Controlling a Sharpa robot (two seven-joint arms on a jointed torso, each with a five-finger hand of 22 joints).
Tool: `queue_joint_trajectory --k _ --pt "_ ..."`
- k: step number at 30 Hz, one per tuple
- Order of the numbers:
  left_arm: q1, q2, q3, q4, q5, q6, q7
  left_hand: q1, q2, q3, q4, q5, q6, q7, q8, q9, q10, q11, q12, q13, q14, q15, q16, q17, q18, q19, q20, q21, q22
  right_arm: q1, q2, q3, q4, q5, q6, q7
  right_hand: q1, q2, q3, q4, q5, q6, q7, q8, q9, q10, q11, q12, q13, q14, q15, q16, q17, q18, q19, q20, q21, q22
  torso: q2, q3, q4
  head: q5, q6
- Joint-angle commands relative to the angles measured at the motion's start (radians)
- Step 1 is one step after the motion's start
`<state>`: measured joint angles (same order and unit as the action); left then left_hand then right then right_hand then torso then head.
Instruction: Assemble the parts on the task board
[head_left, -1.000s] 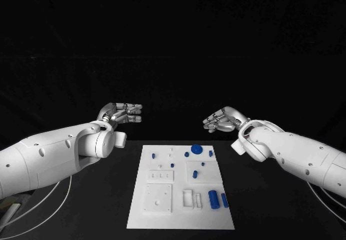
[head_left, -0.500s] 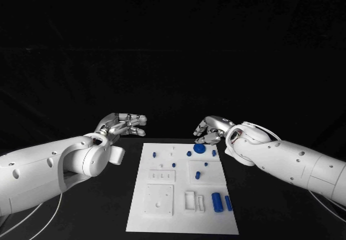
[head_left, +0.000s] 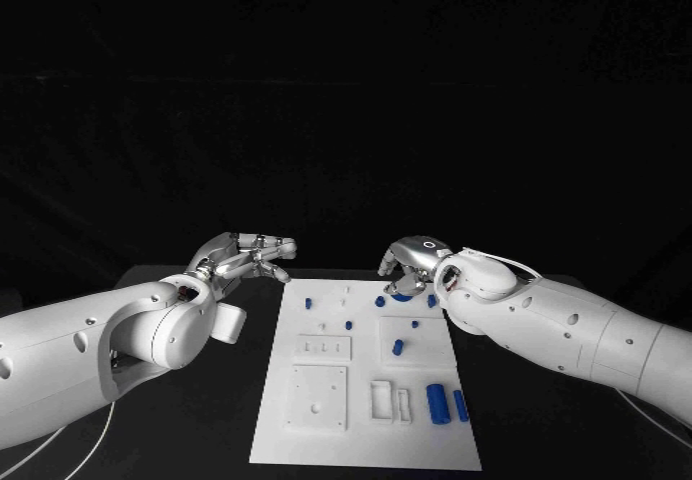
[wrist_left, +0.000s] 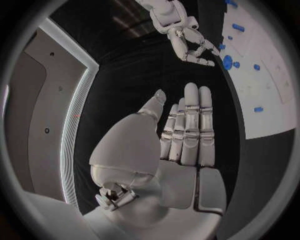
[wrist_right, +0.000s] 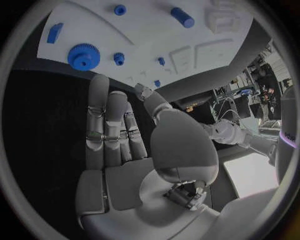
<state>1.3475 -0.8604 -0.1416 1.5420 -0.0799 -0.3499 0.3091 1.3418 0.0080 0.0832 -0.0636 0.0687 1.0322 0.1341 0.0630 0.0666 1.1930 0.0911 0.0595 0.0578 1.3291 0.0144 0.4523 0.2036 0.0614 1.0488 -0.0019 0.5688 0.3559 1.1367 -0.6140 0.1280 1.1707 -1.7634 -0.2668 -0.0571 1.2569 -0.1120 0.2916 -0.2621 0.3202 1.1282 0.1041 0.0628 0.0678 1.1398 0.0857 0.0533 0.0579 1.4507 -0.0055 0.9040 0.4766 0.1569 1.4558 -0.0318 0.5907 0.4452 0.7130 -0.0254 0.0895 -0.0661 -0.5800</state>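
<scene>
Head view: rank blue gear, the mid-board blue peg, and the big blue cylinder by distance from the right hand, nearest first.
1. Blue gear, far end of the task board, right beside the right hand.
2. Mid-board blue peg, right of the board's centre.
3. Big blue cylinder, near end, right side of the board.

The task board (head_left: 364, 400) looks like matt white plastic; the blue parts (head_left: 438, 404) seem smooth plastic (faintly glossy), and both arms' shells shine, the table (head_left: 216, 420) matt black.
</scene>
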Motion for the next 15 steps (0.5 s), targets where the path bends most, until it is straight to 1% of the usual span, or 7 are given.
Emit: queue_joint_trajectory --k 1,4,7,10,15 --pt "0.003 0.0 0.001 0.008 -0.015 0.024 0.001 -0.011 0.002 -0.004 -0.004 0.004 -0.007 0.001 0.0 -0.001 -0.008 0.0 0.0 0.001 -0.004 0.0 0.003 -0.003 0.004 -0.007 -0.001 0.004 0.002 -0.004 0.007 0.001 -0.004 -0.091 -0.001 -0.043 0.004 -0.007 0.004 0.0 -0.009 -0.006 -0.001 -0.001 -0.001 -0.008 0.002 0.004 0.0 -0.006 -0.001 0.005 -0.001 0.012 -0.002 0.006 -0.005 0.004 0.014 -0.0036 0.0045 -0.002 0.004" --pt "0.005 0.0 0.001 0.012 -0.015 0.025 0.0 -0.013 0.002 -0.006 -0.003 0.004 -0.008 0.002 0.0 -0.001 -0.009 0.001 0.0 0.001 -0.012 0.003 -0.001 -0.008 0.003 -0.013 0.002 0.001 0.0 -0.007 0.013 0.0 -0.009 -0.103 -0.001 -0.049 0.006 -0.008 0.007 0.0 -0.013 -0.008 0.0 -0.001 -0.001 -0.009 0.003 0.004 0.0 -0.006 -0.001 0.007 -0.002 0.012 -0.001 0.006 -0.008 0.009 0.019 -0.005 0.0066 -0.005 0.006" --pt "0.005 0.0 0.001 0.016 -0.016 0.026 -0.001 -0.014 0.001 -0.008 -0.003 0.004 -0.008 0.003 0.0 -0.001 -0.016 0.004 0.0 0.001 -0.026 0.009 -0.026 -0.023 0.002 -0.025 0.008 -0.012 -0.008 -0.011 0.018 0.0 -0.016 -0.116 0.003 -0.057 0.009 -0.01 0.018 -0.001 -0.021 -0.008 -0.001 -0.001 -0.001 -0.008 0.003 0.004 0.0 -0.006 0.0 0.01 -0.003 0.012 0.001 0.006 -0.012 0.018 0.023 -0.0064 0.0096 -0.011 0.007" --pt "0.007 0.0 0.002 0.022 -0.017 0.029 -0.003 -0.015 0.004 -0.013 -0.005 0.004 -0.008 0.003 0.0 -0.001 -0.019 0.005 0.0 0.001 -0.016 0.012 -0.063 -0.045 0.004 -0.022 0.012 -0.031 -0.024 -0.016 0.023 0.0 -0.025 -0.129 0.006 -0.064 0.008 -0.018 0.037 0.0 -0.03 -0.008 -0.001 -0.001 -0.001 -0.013 0.004 0.004 0.0 -0.007 0.001 0.012 -0.005 0.013 0.001 0.007 -0.018 0.03 0.028 -0.0074 0.0125 -0.015 0.009" --pt "0.011 -0.002 0.002 0.028 -0.021 0.031 -0.004 -0.014 0.005 -0.018 -0.006 0.003 -0.007 0.003 -0.001 -0.002 -0.02 0.005 0.001 0.001 -0.002 0.012 -0.084 -0.055 0.003 -0.013 0.012 -0.045 -0.037 -0.022 0.03 -0.001 -0.038 -0.138 0.006 -0.068 0.012 -0.024 0.05 0.004 -0.038 -0.009 -0.001 -0.001 -0.001 -0.016 0.004 0.004 0.0 -0.008 0.001 0.013 -0.006 0.014 0.002 0.008 -0.025 0.043 0.033 -0.0083 0.0131 -0.016 0.009"
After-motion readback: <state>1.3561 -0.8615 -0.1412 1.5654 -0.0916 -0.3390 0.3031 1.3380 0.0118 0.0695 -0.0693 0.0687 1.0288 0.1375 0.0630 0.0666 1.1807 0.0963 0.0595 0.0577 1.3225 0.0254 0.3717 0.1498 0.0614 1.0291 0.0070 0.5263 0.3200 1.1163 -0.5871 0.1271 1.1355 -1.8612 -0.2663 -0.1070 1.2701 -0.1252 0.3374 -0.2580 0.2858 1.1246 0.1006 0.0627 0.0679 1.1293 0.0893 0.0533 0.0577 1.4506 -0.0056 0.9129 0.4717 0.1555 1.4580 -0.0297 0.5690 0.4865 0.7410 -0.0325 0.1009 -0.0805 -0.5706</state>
